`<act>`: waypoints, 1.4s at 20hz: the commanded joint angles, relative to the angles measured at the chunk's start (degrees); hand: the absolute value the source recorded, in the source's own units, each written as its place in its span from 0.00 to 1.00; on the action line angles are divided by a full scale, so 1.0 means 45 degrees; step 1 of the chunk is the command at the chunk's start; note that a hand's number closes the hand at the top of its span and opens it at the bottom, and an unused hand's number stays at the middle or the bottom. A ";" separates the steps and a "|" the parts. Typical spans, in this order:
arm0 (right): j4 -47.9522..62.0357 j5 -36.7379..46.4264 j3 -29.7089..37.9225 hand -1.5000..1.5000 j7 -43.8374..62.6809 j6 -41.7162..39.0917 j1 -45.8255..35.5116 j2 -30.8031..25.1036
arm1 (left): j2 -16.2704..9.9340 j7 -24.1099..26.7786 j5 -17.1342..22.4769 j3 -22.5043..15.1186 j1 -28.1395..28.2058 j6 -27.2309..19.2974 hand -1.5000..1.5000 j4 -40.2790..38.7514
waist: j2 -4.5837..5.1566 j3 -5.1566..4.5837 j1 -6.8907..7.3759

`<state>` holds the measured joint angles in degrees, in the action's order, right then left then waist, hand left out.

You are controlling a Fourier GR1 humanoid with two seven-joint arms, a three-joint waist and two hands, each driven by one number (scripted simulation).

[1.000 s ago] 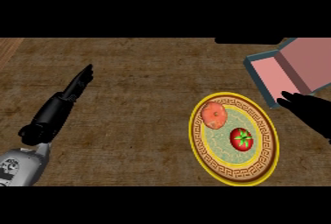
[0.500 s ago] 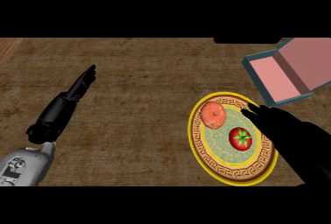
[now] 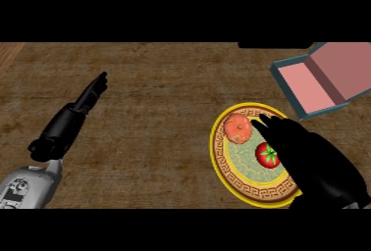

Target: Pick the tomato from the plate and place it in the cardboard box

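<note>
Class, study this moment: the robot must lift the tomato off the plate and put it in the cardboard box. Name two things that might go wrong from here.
1. The right hand hangs over the plate with the tomato at its left edge, so the fingers may nudge it aside.
2. An orange-red food item lies near the tomato; the hand might close on that instead.

brown mottled counter top (image 3: pixel 167 147); evenly lit

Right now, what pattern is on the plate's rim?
Yellow rim with a dark key-pattern band; head view.
</note>
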<state>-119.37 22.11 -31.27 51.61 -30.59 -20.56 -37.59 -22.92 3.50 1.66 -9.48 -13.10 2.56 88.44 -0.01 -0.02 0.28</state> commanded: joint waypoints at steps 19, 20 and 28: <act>0.3502 0.4752 0.0594 0.00 -0.2591 -0.0742 0.0819 0.3057 | 0.0947 0.0103 -0.0933 0.1337 0.0512 0.1476 0.50 0.0052 | -0.0003 0.0005 -0.0021; 0.3158 0.4340 0.1207 0.00 -0.3081 -0.1203 0.1058 0.2592 | 0.0995 0.0442 -0.1124 0.1514 0.0050 0.1490 0.50 -0.0685 | 0.0001 0.0004 -0.0063; 0.4148 0.6384 0.0879 0.00 -0.3865 -0.0244 0.2140 0.2949 | 0.1967 -0.0490 -0.1721 0.1164 0.0112 0.1203 0.50 0.0384 | -0.0004 0.0007 -0.0070</act>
<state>-102.29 47.55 -27.39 36.55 -33.55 -13.38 -24.30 -17.33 3.05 -4.08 -2.50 -12.76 9.65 88.61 -0.03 0.00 0.02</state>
